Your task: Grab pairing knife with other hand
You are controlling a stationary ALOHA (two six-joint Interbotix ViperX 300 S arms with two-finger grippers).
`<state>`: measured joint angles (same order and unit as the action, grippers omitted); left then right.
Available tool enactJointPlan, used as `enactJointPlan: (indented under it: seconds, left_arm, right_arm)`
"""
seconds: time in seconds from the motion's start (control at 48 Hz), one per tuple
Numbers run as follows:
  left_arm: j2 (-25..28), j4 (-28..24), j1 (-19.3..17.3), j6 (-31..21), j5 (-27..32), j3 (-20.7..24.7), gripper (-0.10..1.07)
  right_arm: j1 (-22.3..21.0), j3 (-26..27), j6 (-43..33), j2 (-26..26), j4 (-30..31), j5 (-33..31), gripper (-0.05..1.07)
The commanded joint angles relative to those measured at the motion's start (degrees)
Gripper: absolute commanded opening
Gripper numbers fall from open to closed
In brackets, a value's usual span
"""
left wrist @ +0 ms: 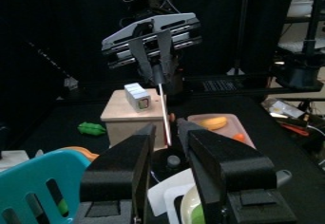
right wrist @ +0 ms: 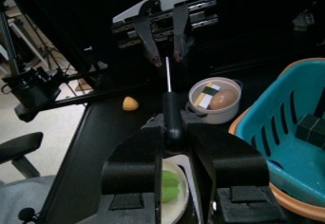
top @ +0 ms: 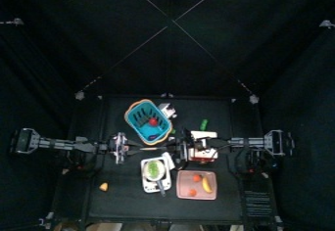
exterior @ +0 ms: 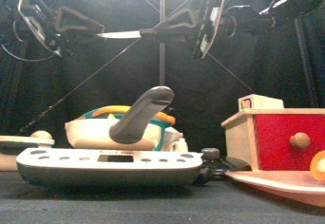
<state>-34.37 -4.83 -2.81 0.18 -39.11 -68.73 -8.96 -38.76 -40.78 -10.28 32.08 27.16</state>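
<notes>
The paring knife (right wrist: 168, 81) hangs level in the air between my two grippers, high above the table. My right gripper (right wrist: 173, 133) is shut on its black handle, and the thin blade (left wrist: 169, 123) points toward the left arm. My left gripper (left wrist: 172, 142) stands open with one jaw on each side of the blade's tip, apart from it. In the front view the knife (exterior: 133, 33) shows as a bright line between the left gripper (exterior: 53, 24) and the right gripper (exterior: 203, 19). From the top both grippers meet near the table's middle (top: 173, 149).
Below lie a teal basket (top: 148, 117) with items, a white board (top: 156, 173), a pink tray (top: 197, 184) and a small orange piece (top: 104, 186). Near the front camera stand a white-topped toy stove and a red-and-wood box (exterior: 279, 133). A white bowl (right wrist: 214, 95) sits beside the basket.
</notes>
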Motion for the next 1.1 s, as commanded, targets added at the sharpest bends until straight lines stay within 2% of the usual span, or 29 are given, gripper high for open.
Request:
enactJointPlan:
  seconds: [0.0, 0.208, 0.417, 0.583, 0.833, 1.083]
  left_arm:
    - [0.18, 0.18, -0.09, 0.0, -0.62, 1.14, 0.7]
    - [0.18, 0.09, 0.09, 0.09, -0.62, 0.88, 0.65]
    - [0.18, 0.18, -0.09, 0.09, -0.62, 0.7, 0.45]
    - [0.18, 0.09, -0.09, 0.09, -0.53, 0.44, 0.35]
    - [0.26, 0.26, 0.53, -0.44, -0.62, -0.53, 0.35]
    - [2.29, 2.46, 5.19, -0.18, -1.85, -2.72, 0.35]
  right_arm:
    - [0.09, 1.76, 0.09, -0.97, -0.09, 0.53, 0.53]
    - [0.09, 1.93, 0.09, -0.97, -0.18, 0.53, 0.53]
    - [0.09, 1.85, 0.09, -0.88, -0.09, 0.53, 0.53]
    - [0.44, 1.76, -0.09, -0.53, -0.09, 0.53, 0.53]
    - [2.29, 1.41, -0.44, 1.85, -0.18, -1.58, 0.52]
    - [5.45, 3.34, -0.09, 4.31, 0.7, -10.81, 0.47]
